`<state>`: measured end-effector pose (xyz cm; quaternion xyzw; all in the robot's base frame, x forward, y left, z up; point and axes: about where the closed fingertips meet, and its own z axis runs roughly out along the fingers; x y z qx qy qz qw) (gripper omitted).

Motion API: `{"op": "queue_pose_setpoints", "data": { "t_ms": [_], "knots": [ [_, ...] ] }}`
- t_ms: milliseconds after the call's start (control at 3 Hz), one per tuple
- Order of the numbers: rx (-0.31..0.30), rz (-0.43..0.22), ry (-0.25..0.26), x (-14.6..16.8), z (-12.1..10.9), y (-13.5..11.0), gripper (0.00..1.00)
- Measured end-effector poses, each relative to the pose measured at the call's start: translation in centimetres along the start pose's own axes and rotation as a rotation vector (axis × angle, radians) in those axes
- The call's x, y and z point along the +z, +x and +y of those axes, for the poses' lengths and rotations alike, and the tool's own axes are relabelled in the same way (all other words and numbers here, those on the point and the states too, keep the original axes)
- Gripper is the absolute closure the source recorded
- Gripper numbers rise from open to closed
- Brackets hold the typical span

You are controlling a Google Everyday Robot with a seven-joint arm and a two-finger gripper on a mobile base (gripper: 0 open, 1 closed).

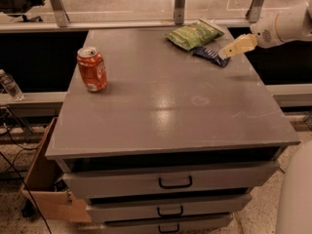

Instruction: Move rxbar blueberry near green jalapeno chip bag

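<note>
The rxbar blueberry (209, 55) lies flat at the far right of the grey table (165, 106), just beside the near edge of the green jalapeno chip bag (194, 34); whether the two touch is unclear. The gripper (228, 50) reaches in from the right, its tip at the bar's right end; open or closed, I cannot tell. An orange soda can (91, 69) stands upright well apart on the left.

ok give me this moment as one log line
pincer: far right, tip just right of blue bar | blue bar: lying flat beside green chip bag | orange can: upright, left side
</note>
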<state>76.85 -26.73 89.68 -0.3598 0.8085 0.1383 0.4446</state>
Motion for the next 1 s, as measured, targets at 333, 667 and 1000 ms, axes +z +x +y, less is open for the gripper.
{"op": "queue_pose_setpoints", "data": {
  "t_ms": [333, 667, 1000],
  "knots": [
    [0.030, -0.137, 0.016, -6.5, -1.1, 1.3, 0.00],
    [0.012, -0.257, 0.060, -13.8, -1.8, 2.8, 0.00],
    [0.014, -0.265, 0.080, -15.4, -2.1, 3.9, 0.00]
  ]
}}
